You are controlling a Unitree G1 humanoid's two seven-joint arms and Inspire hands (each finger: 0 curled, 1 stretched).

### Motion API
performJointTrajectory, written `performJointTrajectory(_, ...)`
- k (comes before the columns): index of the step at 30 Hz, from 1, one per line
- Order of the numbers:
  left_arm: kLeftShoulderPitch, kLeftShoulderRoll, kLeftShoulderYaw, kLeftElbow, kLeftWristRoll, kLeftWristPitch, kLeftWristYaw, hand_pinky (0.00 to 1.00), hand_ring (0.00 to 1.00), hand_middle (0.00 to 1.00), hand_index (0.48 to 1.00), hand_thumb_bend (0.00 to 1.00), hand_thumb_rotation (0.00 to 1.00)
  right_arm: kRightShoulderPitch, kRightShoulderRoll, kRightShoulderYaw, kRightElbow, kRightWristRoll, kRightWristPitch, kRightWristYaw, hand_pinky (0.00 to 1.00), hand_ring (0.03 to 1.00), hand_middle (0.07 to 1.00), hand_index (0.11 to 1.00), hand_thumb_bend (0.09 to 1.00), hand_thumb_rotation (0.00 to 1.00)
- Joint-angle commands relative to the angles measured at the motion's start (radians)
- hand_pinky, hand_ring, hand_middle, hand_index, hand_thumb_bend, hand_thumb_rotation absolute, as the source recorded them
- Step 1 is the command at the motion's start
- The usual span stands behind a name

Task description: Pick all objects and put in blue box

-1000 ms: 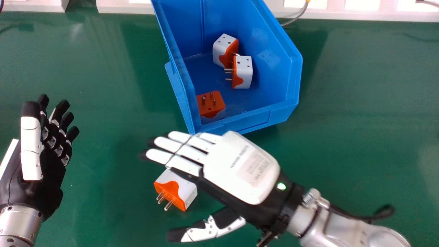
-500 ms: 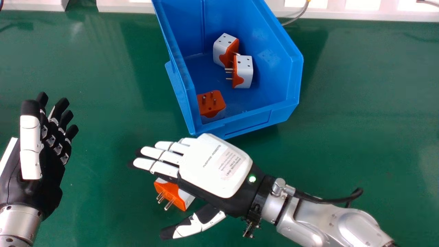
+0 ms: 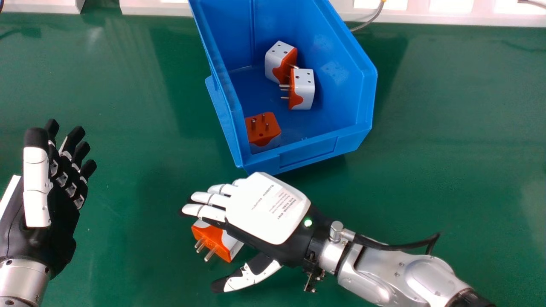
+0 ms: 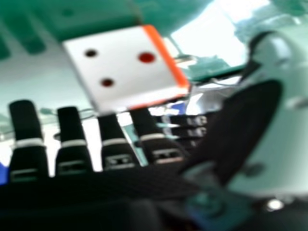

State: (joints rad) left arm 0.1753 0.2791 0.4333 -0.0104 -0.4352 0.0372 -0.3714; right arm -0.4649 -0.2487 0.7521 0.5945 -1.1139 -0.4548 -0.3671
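In the head view my right hand (image 3: 266, 209) hovers palm down over a white and orange plug adapter (image 3: 213, 241) on the green table, covering part of it; the fingers are slightly bent and the thumb is spread apart. In the right hand view the adapter (image 4: 122, 70) lies between the fingertips and the thumb of my right hand (image 4: 113, 139), not gripped. My left hand (image 3: 55, 200) is at the far left with fingers extended, holding nothing. The blue box (image 3: 307, 151) stands beyond my right hand and holds several adapters (image 3: 303, 89).
Green table surface (image 3: 448, 140) spreads to both sides of the box. A pale ledge (image 3: 448, 19) runs along the back edge, with a grey cable (image 3: 371, 21) beside the box. The box's front wall is close to my right hand's knuckles.
My right hand has moved down, toward the adapter, and its fingers have bent somewhat. The left hand has shifted only slightly. The adapter on the table has kept its place.
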Motion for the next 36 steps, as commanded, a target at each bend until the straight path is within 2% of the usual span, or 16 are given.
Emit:
performJointTrajectory(1,0.008,0.000,0.012,-0.035,-0.023,0.005,0.001,1.00,1.00,0.99,0.992,0.84,0.96,-0.035,0.015,0.006,0.014,0.008,-0.004,-0.035,0.65,0.812,0.861,0.841,0.383,0.60)
performJointTrajectory(4,0.010,-0.002,0.012,-0.043,-0.029,0.012,0.001,1.00,1.00,0.99,0.990,0.84,0.95,-0.047,0.024,0.014,0.034,0.010,0.011,-0.020,0.66,0.822,0.866,0.844,0.379,0.63)
performJointTrajectory(8,0.015,0.000,0.009,-0.054,-0.030,0.015,0.000,1.00,1.00,0.99,0.995,0.84,0.95,-0.065,0.036,0.025,0.064,0.013,0.018,-0.021,0.66,0.820,0.864,0.835,0.377,0.62)
performJointTrajectory(10,0.018,-0.002,0.007,-0.062,-0.026,0.017,0.006,1.00,1.00,0.99,0.992,0.83,0.96,-0.075,0.043,0.032,0.079,0.010,0.028,-0.016,0.66,0.818,0.860,0.829,0.369,0.63)
performJointTrajectory(12,0.018,-0.002,0.006,-0.062,-0.025,0.016,0.006,1.00,1.00,0.98,0.991,0.84,0.96,-0.086,0.051,0.040,0.100,0.009,0.031,-0.026,0.66,0.815,0.857,0.828,0.359,0.67)
performJointTrajectory(15,0.022,-0.003,0.004,-0.071,-0.027,0.017,0.005,1.00,1.00,0.99,0.990,0.83,0.96,-0.097,0.057,0.047,0.119,0.010,0.036,-0.030,0.64,0.795,0.840,0.815,0.365,0.65)
performJointTrajectory(19,0.024,-0.002,0.003,-0.072,-0.022,0.010,0.002,1.00,1.00,0.99,0.991,0.84,0.97,-0.113,0.071,0.053,0.146,0.009,0.054,-0.020,0.63,0.770,0.817,0.798,0.369,0.66)
performJointTrajectory(20,0.025,-0.001,0.002,-0.073,-0.021,0.011,0.002,1.00,1.00,0.99,0.990,0.83,0.97,-0.117,0.078,0.056,0.163,0.006,0.054,-0.045,0.59,0.731,0.781,0.770,0.385,0.65)
performJointTrajectory(21,0.025,-0.001,0.003,-0.074,-0.022,0.010,0.002,1.00,1.00,0.99,0.991,0.84,0.97,-0.121,0.081,0.061,0.173,0.002,0.059,-0.054,0.53,0.657,0.719,0.716,0.403,0.58)
performJointTrajectory(22,0.025,-0.001,0.003,-0.074,-0.022,0.011,0.002,1.00,1.00,0.99,0.988,0.84,0.97,-0.122,0.088,0.057,0.188,0.016,0.051,-0.065,0.46,0.574,0.633,0.639,0.399,0.55)
performJointTrajectory(24,0.025,-0.002,0.002,-0.078,-0.024,0.013,0.003,1.00,1.00,0.99,0.987,0.84,0.97,-0.126,0.103,0.049,0.221,0.043,0.039,-0.070,0.36,0.426,0.479,0.522,0.468,0.26)
performJointTrajectory(26,0.026,-0.005,0.003,-0.082,-0.031,0.015,0.002,1.00,1.00,0.99,0.988,0.84,0.96,-0.131,0.117,0.042,0.240,0.067,0.046,-0.038,0.25,0.313,0.374,0.488,0.485,0.19)
performJointTrajectory(28,0.029,-0.007,0.003,-0.089,-0.034,0.018,0.003,1.00,1.00,0.99,0.986,0.84,0.95,-0.139,0.129,0.034,0.260,0.101,0.042,0.004,0.16,0.214,0.286,0.478,0.489,0.17)
performJointTrajectory(31,0.030,-0.010,0.001,-0.098,-0.029,0.022,0.011,1.00,1.00,0.98,0.982,0.84,0.95,-0.149,0.133,0.026,0.287,0.144,0.018,0.042,0.13,0.186,0.270,0.473,0.490,0.16)
performJointTrajectory(36,0.025,-0.003,-0.001,-0.090,-0.019,0.019,0.008,1.00,1.00,0.99,0.987,0.85,0.97,-0.152,0.127,0.014,0.307,0.200,-0.013,0.058,0.16,0.218,0.306,0.475,0.491,0.14)
